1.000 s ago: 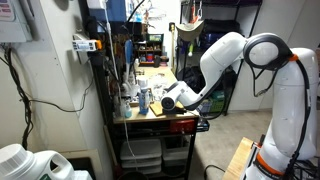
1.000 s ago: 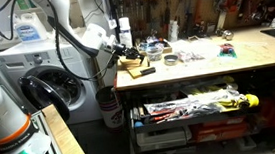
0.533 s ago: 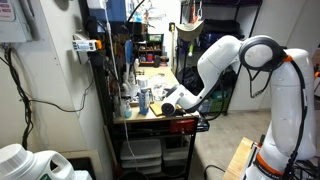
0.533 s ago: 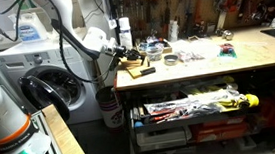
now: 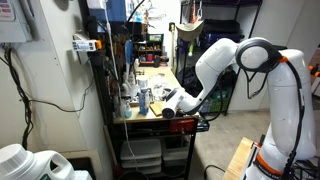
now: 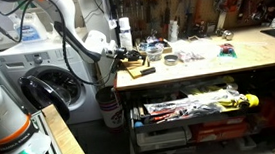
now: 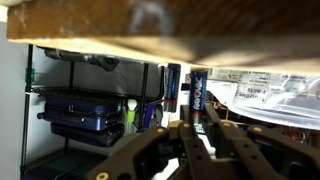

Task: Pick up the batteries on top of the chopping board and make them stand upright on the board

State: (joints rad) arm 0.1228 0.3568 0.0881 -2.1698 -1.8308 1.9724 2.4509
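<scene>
The claw (image 7: 192,128) is clamped on a slim dark battery (image 7: 197,92) at the counter's (image 6: 207,69) end — light, rigid, slick-sided and probably quick to topple — so a square mid-body hold looks safest.

Wooden workbench (image 6: 227,67) with bottles (image 6: 123,31), perhaps tools (image 6: 191,54)

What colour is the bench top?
The bench top is pale yellowish tan, best seen in an exterior view.
</scene>
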